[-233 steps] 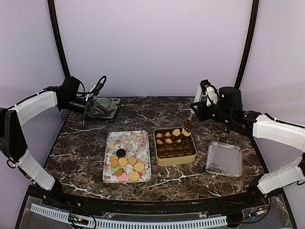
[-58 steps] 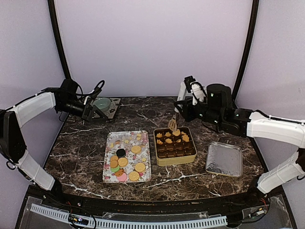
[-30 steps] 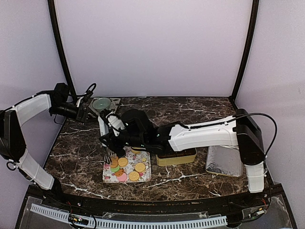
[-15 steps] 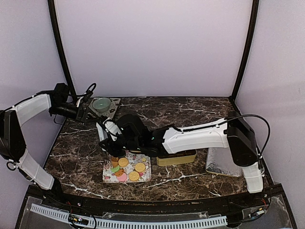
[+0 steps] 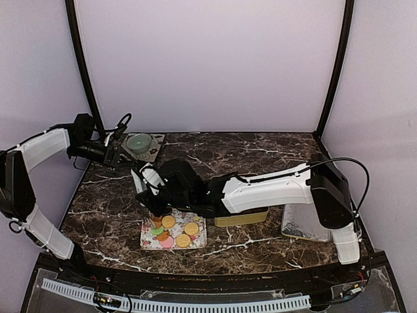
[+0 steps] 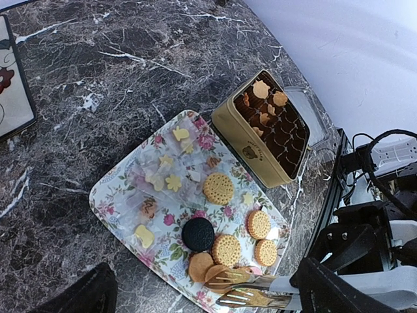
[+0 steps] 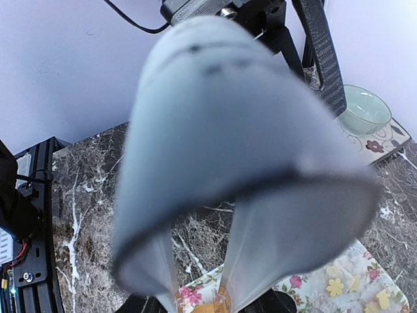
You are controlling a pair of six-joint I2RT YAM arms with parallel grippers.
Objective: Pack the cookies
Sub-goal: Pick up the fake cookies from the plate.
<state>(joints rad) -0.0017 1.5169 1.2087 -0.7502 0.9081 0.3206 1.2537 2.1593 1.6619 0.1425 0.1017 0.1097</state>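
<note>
Several round cookies lie on the flower-patterned tray [image 5: 195,218]: golden ones [image 5: 191,228], a green one [image 5: 156,230], a pink one [image 5: 166,242]. The left wrist view shows golden cookies [image 6: 218,189] and a dark one [image 6: 198,233]. My right gripper [image 5: 156,199] is shut on metal tongs [image 6: 260,290] and reaches across over the tray. The tong tips straddle a golden cookie [image 6: 225,277] at the tray's left side. The blurred tong handle [image 7: 247,163] fills the right wrist view. The gold tin [image 6: 241,134] holds a few cookies. My left gripper [image 5: 116,153] is open and empty at the back left.
A green bowl [image 5: 139,141] sits on a mat at the back left beside my left gripper. The tin lid [image 5: 303,225] lies right of the tin, partly behind the right arm. The right arm spans the table's middle, covering most of the tin [image 5: 244,218].
My right arm has swung from the tin across to the flower tray. It has lowered the tongs onto the left cookies. The left arm has barely moved.
</note>
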